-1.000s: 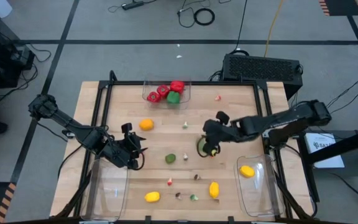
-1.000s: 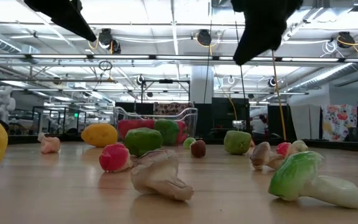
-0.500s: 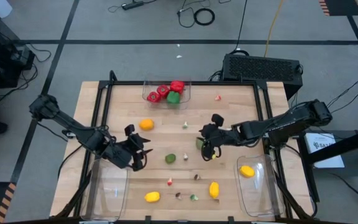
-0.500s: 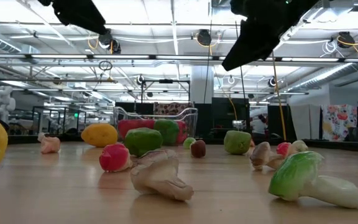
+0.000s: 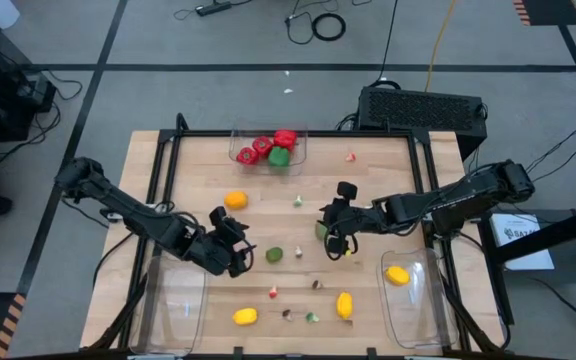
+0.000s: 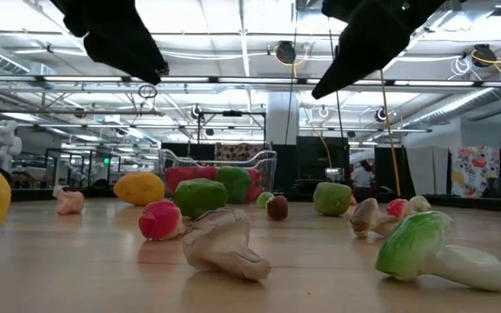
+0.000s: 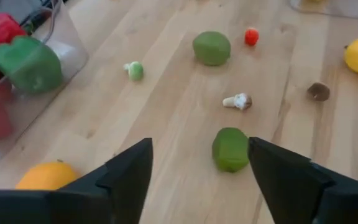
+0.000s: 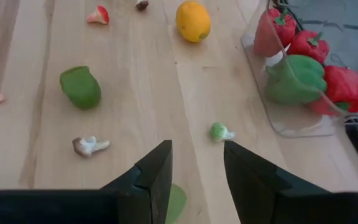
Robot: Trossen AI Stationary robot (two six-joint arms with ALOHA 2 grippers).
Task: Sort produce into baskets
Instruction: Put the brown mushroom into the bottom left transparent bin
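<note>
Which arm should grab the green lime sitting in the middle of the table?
Left, probably. The left gripper is open, empty and beside the green lime, which shows just ahead between its fingers in the left wrist view. The right gripper is farther off and already grips a green piece.

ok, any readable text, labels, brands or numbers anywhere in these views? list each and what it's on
None can be read.
White paper sheet on a dark stand beside the light wooden table, high view: dark print on it, too small to read.
Colourful poster in the room behind, low view: blurred, no legible words.
Toy produce, clear plastic bins and both dark arms: no visible markings.
</note>
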